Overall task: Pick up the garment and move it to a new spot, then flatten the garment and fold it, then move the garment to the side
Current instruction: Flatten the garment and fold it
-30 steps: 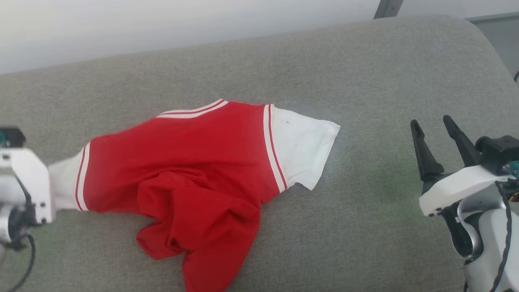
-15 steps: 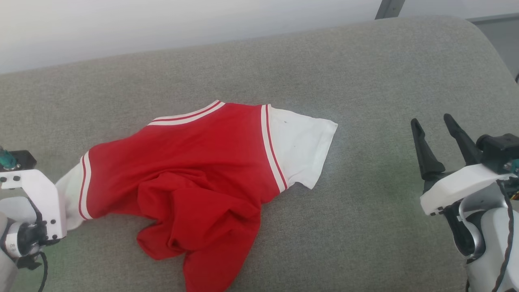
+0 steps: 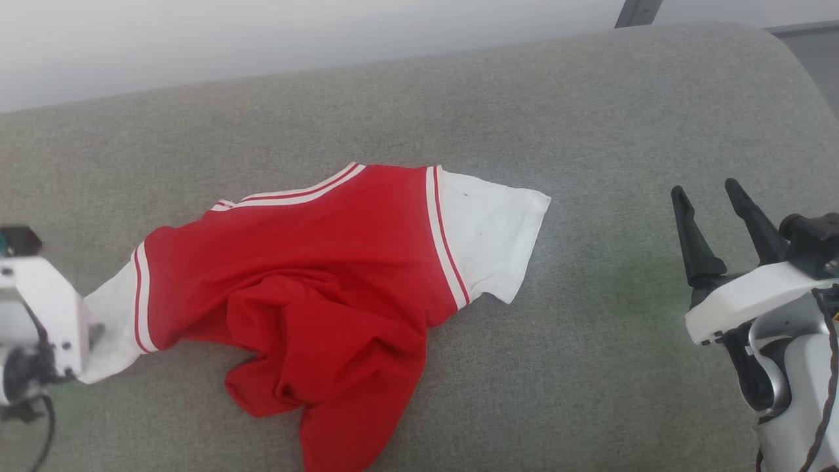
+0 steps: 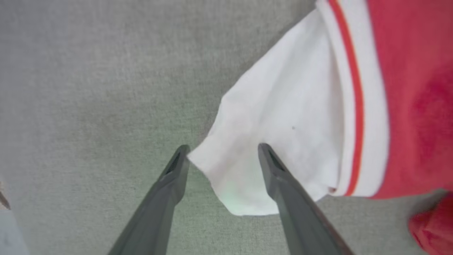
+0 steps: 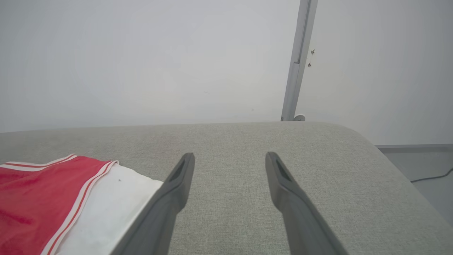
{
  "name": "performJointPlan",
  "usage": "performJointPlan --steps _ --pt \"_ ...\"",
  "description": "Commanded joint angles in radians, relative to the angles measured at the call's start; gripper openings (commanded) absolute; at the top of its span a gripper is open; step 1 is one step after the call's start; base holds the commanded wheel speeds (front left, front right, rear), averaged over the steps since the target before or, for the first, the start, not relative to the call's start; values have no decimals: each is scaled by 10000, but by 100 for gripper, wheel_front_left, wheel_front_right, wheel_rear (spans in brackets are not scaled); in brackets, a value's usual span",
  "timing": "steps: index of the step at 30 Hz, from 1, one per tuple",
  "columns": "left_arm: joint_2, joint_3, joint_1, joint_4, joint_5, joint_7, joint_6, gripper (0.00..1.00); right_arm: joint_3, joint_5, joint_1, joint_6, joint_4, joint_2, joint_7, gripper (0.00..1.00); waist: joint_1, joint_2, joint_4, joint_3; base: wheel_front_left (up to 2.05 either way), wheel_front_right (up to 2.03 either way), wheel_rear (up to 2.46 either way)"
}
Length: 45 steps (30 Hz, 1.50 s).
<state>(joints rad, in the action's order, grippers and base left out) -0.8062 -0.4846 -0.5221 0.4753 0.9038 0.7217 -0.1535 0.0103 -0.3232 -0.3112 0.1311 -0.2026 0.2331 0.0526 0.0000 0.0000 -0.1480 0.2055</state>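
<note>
The garment (image 3: 314,262), red with white sleeves and red-white stripe trim, lies crumpled on the grey cushion (image 3: 590,367), its lower part bunched toward the front. No chest letters are visible. In the left wrist view my left gripper (image 4: 223,148) is open, its two fingers straddling the tip of the white left sleeve (image 4: 283,117), which rests on the cushion. Its white wrist mount (image 3: 39,314) sits at the cushion's left end. My right gripper (image 3: 702,187) stands open to the right of the other white sleeve (image 3: 488,236), apart from it, nothing between its fingers (image 5: 177,184).
The cushion curves down at its right end (image 3: 799,85). Behind it stands a pale wall with a grey metal post (image 5: 297,63). A floor strip with a dark cable (image 5: 431,175) lies beyond the right end. Bare cushion spreads right of the garment.
My left gripper has gone from shut on the left sleeve to open, and the sleeve tip has dropped onto the cushion. The right gripper has stayed put; the head camera shifted slightly.
</note>
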Motion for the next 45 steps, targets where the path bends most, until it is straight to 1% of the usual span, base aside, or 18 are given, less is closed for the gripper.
performJointPlan --steps 1,5,6,10,14,21,24,26,27,28,30,31,33,36,39,45 --pt "-235 83 -247 -234 -213 77 -65 100 -1 38 63 -7 42 0 19 100 0 0 -5 1 0 0 0" --pt "-581 109 -621 -709 -499 -42 -86 100 1 30 60 -7 93 -8 4 100 0 0 -51 45 0 0 0" --pt "-653 26 -683 -758 -610 -34 -5 100 16 16 42 -7 93 -1 5 100 0 0 -67 63 0 0 0" --pt "-681 -55 -868 -680 -752 28 51 100 74 -11 -22 -7 96 3 20 100 0 0 -147 137 0 0 0" --pt "-485 -189 -957 -414 -625 236 161 100 134 -32 -104 -7 88 52 -18 100 0 0 -251 241 0 0 0" --pt "-275 -656 -1117 149 -914 485 319 100 224 -43 -206 -7 146 137 -91 100 0 0 -328 468 0 0 0" --pt "-135 -753 -1210 628 -1033 423 220 100 285 -39 -235 -7 192 163 -151 100 0 0 -337 586 0 0 0" --pt "-50 -799 -1198 991 -1017 371 282 100 331 -55 -289 -7 209 176 -173 100 0 0 -349 664 0 0 0" --pt "17 -749 -1236 1179 -975 282 233 100 350 -70 -336 -7 223 182 -206 100 0 0 -352 708 0 0 0" --pt "102 -732 -1265 1310 -929 185 294 100 370 -95 -381 -7 235 192 -233 100 0 0 -354 750 0 0 0" --pt "357 -606 -1233 1679 -672 160 234 98 427 -148 -412 -7 240 252 -293 100 0 0 -332 825 0 0 0" --pt "483 -550 -1218 1900 -504 292 160 0 465 -179 -428 -7 248 266 -330 100 0 0 -319 862 0 0 0" --pt "694 -456 -1357 2061 -484 -7 252 0 562 -299 -473 -7 252 321 -435 100 0 0 -266 943 0 0 0" --pt "852 -521 -1632 2215 -597 -371 524 0 749 -517 -624 -7 235 464 -642 100 0 0 -111 1074 0 0 0" --pt "1059 -625 -2001 2450 -730 -547 683 0 1002 -845 -851 -7 217 635 -882 100 0 0 106 1223 0 0 0" --pt "1640 -862 -2891 2787 -958 -856 992 0 1724 -1475 -1656 -7 -46 973 -1890 100 0 0 713 1552 0 0 0"
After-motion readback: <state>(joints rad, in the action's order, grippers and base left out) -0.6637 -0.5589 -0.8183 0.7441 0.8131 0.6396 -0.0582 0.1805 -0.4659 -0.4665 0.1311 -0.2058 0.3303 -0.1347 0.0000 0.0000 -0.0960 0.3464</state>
